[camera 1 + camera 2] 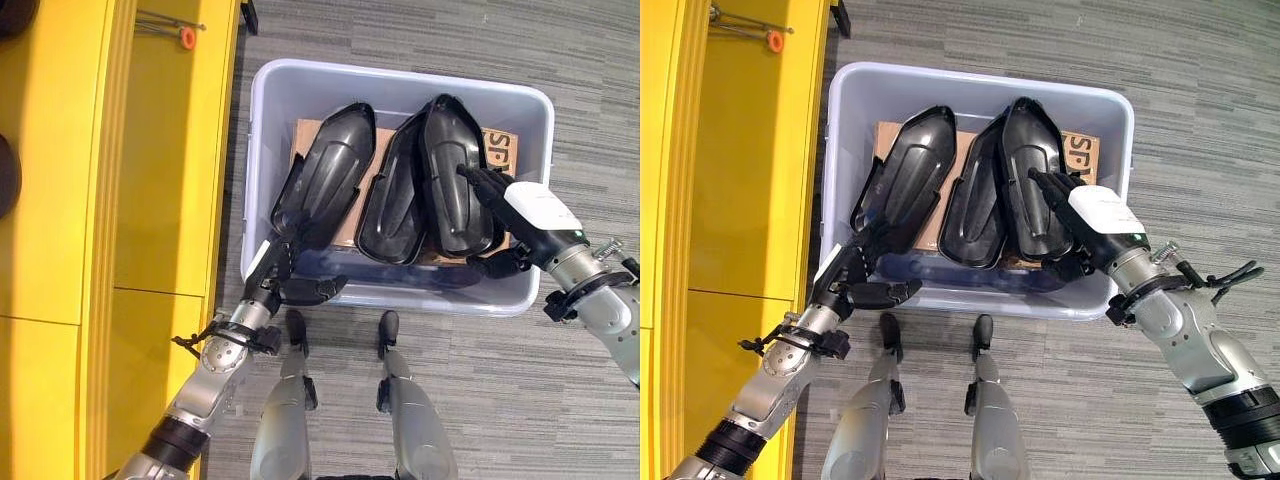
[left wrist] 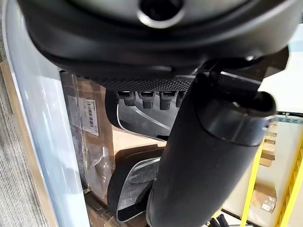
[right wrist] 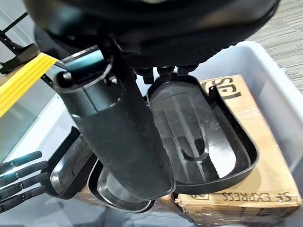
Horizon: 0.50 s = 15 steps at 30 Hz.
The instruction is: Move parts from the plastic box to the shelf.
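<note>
Nearest, at the front wall of the plastic box [image 1: 262, 180], the left robot hand [image 1: 290, 275]: thumb jutting over the front rim, fingers reaching up over the edge to the lower tip of the left part [image 1: 328, 172]. Fingers touching that tip, but whether curled round it cannot be told. Opposite, at the box's right front corner, the right robot hand [image 1: 520, 215] with its white cover, reaching in from the right. Fingers straight and laid flat inside the hollow of the right part [image 1: 455, 180], thumb visible at the part's lower end; fingers not curled, not clamped.

Inside the box, three glossy black parts, long and shell-shaped, hollow side up, all lying on a brown cardboard carton [image 3: 246, 118]. Left part tilted, apart from the other two, its lower end leaning toward the front left corner. Middle part [image 1: 390, 205] tucked beside and partly under the right one, the two overlapping.

Box itself pale grey-blue, standing on grey striped floor [image 1: 590, 60].

Further left, the yellow shelf [image 1: 170, 150] running along the box's left side, just beside it. At its far end, thin metal rods with an orange cap [image 1: 187, 38].
</note>
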Motion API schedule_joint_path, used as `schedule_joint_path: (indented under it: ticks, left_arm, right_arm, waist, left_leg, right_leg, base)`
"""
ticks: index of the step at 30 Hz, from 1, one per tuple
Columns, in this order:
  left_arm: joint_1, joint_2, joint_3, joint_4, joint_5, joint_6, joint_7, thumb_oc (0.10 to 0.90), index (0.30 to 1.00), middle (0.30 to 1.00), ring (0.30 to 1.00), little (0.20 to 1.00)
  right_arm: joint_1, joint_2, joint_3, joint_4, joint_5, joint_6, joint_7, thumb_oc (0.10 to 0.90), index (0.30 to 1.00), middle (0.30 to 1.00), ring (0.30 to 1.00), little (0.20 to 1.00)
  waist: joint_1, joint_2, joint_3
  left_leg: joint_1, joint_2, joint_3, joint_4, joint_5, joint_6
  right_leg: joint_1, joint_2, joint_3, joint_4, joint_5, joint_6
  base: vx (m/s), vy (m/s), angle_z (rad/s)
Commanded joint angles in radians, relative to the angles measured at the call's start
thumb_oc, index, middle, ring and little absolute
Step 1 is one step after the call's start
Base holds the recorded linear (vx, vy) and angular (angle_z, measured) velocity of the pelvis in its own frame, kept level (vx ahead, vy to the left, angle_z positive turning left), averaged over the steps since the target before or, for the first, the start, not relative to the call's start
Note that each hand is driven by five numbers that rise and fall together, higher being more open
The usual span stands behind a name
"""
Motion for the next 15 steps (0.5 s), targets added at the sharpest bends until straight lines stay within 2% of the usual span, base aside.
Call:
schedule_joint_path:
  ticks: [1,15]
  left_arm:
    - [-0.023,0.027,0.025,-0.118,-0.027,-0.117,0.013,0.9,1.0,1.0,1.0,1.0]
    - [-0.051,0.019,0.017,-0.127,-0.03,-0.123,0.033,0.9,1.0,1.0,1.0,1.0]
  right_arm:
    - [-0.089,-0.081,-0.034,-0.044,-0.017,-0.042,-0.081,0.9,1.0,1.0,1.0,1.0]
    - [-0.107,-0.053,0.004,0.011,-0.058,-0.019,-0.105,0.9,1.0,1.0,1.0,1.0]
  waist:
    - [0.0,-0.024,-0.031]
    - [-0.004,-0.004,-0.015]
  left_leg:
    - [-0.047,0.069,-0.096,0.134,-0.094,-0.062]
    - [-0.108,0.059,-0.099,0.141,-0.087,-0.06]
  right_leg:
    - [-0.02,-0.113,0.051,0.134,-0.085,0.05]
    - [-0.079,-0.113,0.064,0.144,-0.078,0.049]
  base:
    - [0.0,0.0,0.0]
    - [0.0,0.0,0.0]
